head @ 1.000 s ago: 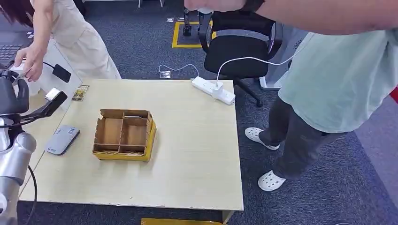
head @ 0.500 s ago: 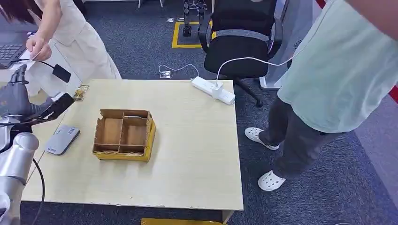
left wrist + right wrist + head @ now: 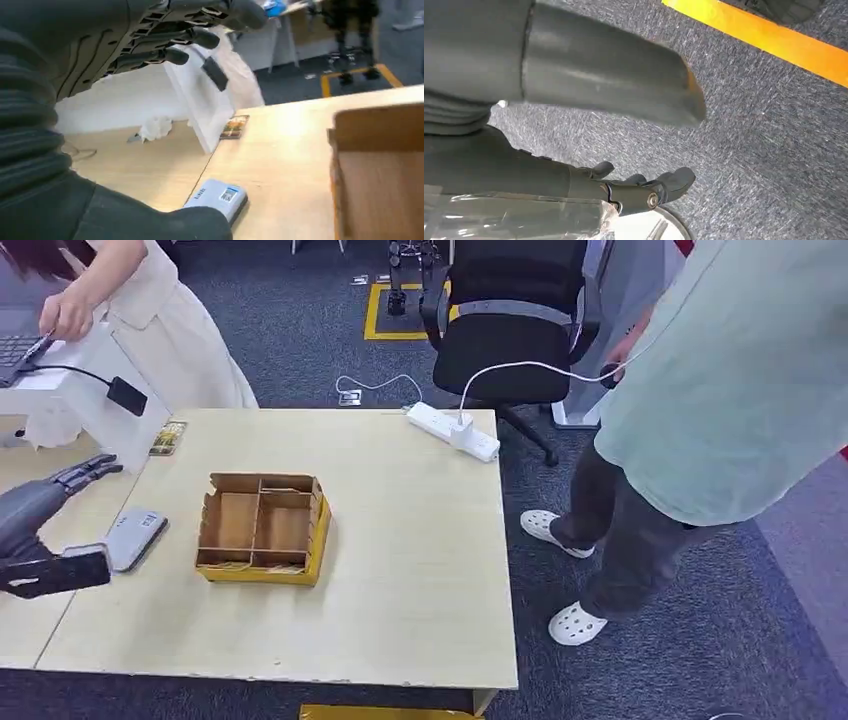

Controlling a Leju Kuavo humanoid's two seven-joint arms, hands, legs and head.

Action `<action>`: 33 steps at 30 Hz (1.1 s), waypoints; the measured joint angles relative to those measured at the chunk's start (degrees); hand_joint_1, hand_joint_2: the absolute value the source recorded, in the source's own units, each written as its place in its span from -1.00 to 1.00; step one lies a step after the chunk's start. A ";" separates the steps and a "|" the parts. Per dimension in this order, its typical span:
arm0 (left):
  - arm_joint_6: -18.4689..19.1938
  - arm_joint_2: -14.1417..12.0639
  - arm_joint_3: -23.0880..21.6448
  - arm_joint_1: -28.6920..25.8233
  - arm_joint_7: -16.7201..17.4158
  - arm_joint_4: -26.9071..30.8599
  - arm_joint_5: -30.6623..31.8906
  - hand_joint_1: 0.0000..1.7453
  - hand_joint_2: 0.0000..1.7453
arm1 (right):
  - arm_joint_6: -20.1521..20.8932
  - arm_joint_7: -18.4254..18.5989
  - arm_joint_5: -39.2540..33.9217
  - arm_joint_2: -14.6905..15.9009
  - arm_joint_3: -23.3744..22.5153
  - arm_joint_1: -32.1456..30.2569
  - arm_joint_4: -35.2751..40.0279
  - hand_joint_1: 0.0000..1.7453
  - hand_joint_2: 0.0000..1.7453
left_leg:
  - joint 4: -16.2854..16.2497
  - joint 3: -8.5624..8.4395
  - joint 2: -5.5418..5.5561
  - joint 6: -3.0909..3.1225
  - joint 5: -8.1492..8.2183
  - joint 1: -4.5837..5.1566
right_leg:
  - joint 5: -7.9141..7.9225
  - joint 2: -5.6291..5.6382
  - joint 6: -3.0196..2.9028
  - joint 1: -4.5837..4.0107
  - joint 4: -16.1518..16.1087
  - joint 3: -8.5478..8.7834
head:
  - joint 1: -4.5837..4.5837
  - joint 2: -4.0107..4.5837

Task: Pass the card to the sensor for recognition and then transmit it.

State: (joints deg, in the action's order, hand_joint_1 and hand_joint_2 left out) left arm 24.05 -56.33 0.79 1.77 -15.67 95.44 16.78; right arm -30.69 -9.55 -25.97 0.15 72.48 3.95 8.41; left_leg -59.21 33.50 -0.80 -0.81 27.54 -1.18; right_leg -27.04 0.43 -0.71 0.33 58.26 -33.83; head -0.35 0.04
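Observation:
The card [image 3: 168, 438], small and colourful, lies flat at the table's far left corner beside a white stand; in the left wrist view the card [image 3: 234, 126] lies beyond the sensor. The sensor [image 3: 135, 537], a flat grey-white device [image 3: 220, 197], rests near the table's left edge. My left hand [image 3: 45, 530] hovers just left of the sensor, with its fingers [image 3: 165, 37] spread above it, its thumb below, and nothing held. My right hand [image 3: 589, 85] hangs over the carpet, holding nothing, fingers loosely apart.
A cardboard box [image 3: 262, 528] with dividers stands mid-table, right of the sensor. A white power strip [image 3: 452, 430] lies at the far edge. One person [image 3: 700, 410] stands close at the right; another [image 3: 150, 310] leans over a laptop stand [image 3: 95, 390] at far left. An office chair [image 3: 510, 330] stands behind.
My left hand has dropped from a raised pose to a lower one, still well above the table, beside the sensor. The person at the right has withdrawn an arm from across the top of the view.

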 joint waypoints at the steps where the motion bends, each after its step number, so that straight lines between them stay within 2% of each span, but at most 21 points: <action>1: 0.48 -1.10 0.00 -0.61 0.20 2.40 -0.41 -1.00 1.00 | -0.02 0.04 0.00 0.00 0.00 0.03 0.00 -1.00 -1.00 | 0.00 0.04 0.15 0.05 -0.03 0.01 | -0.03 -0.17 0.05 0.01 0.00 0.05 | 0.00 0.00; 4: -0.84 -3.67 -0.09 -4.45 0.72 9.35 1.65 -1.00 1.00 | -0.11 -0.11 -0.59 0.00 -0.02 0.23 0.00 -1.00 -1.00 | 0.00 -0.04 0.19 0.06 -0.04 0.03 | 0.00 -0.21 0.06 0.03 0.00 0.15 | 0.07 0.00; 6: -3.74 -3.49 -0.98 -5.90 0.70 12.48 7.05 -1.00 1.00 | -0.11 -0.13 -0.85 0.00 -0.07 0.18 0.00 -1.00 -1.00 | -0.04 -0.05 0.19 0.07 -0.04 0.06 | 0.02 -0.20 0.09 0.05 -0.03 0.14 | 0.04 0.00; 8: -10.45 -0.68 -4.31 -5.25 1.87 13.49 18.91 -1.00 1.00 | -0.15 -0.02 -1.36 -0.02 -0.15 0.22 0.00 -1.00 -1.00 | -0.03 -0.09 0.34 0.17 -0.10 0.23 | 0.02 -0.32 0.11 0.21 -0.03 0.21 | 0.11 0.00; 10: -16.29 2.85 -9.85 -4.84 4.41 13.65 28.51 -1.00 1.00 | -0.24 -0.02 -1.79 -0.09 -0.26 0.34 0.00 -1.00 -1.00 | -0.03 -0.10 0.40 0.18 -0.11 0.23 | 0.00 -0.35 0.14 0.22 -0.01 0.24 | -0.09 0.00; 13: -21.50 8.19 -17.78 -3.48 8.47 13.50 35.37 -1.00 1.00 | -0.53 0.20 -1.90 -0.13 -0.44 0.33 0.00 -1.00 -1.00 | -0.03 -0.08 0.42 0.21 -0.12 0.31 | 0.04 -0.36 0.20 0.28 -0.02 0.23 | -0.04 0.00; 17: -25.15 13.37 -24.86 -1.42 12.99 12.29 42.72 -1.00 1.00 | -0.96 0.78 -2.34 -0.13 -0.52 0.29 -0.04 -1.00 -1.00 | -0.04 -0.07 0.41 0.27 -0.10 0.37 | 0.06 -0.35 0.24 0.35 -0.03 0.21 | 0.04 0.00; 20: -28.79 17.13 -27.54 -0.18 16.97 10.76 48.64 -1.00 1.00 | -1.07 1.14 -2.40 -0.13 -0.55 0.25 -0.28 -1.00 -1.00 | -0.05 -0.08 0.41 0.30 -0.10 0.40 | 0.06 -0.35 0.29 0.38 -0.05 0.19 | 0.04 0.00; 23: -30.78 21.96 -29.27 1.39 19.78 8.19 52.72 -1.00 1.00 | -1.49 1.03 -2.84 -0.13 -0.61 0.08 -0.37 -1.00 -1.00 | -0.05 -0.06 0.44 0.35 -0.08 0.45 | 0.05 -0.38 0.34 0.43 -0.06 0.22 | 0.00 0.00; 27: -31.67 27.25 -30.82 2.64 21.84 5.32 54.47 -1.00 1.00 | -1.90 0.92 -3.02 -0.13 -0.90 -0.06 -0.50 -1.00 -1.00 | -0.05 -0.07 0.42 0.35 -0.08 0.47 | 0.07 -0.35 0.37 0.43 -0.06 0.21 | 0.00 0.00; 33: -32.48 31.37 -31.21 3.33 25.90 2.54 57.58 -1.00 1.00 | -2.08 0.90 -3.37 -0.13 -0.98 -0.18 -0.83 -1.00 -1.00 | -0.06 -0.07 0.42 0.35 -0.07 0.46 | 0.07 -0.34 0.37 0.43 -0.06 0.20 | -0.02 0.00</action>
State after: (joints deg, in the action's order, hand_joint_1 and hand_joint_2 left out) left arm -8.44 -24.96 -30.42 5.10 10.23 97.98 74.36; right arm -32.76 -8.66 -29.33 0.02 71.49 3.77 7.58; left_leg -59.26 33.43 -0.39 -0.46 27.47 -0.71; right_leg -26.97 0.09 -0.34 0.77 58.20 -33.63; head -0.37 0.04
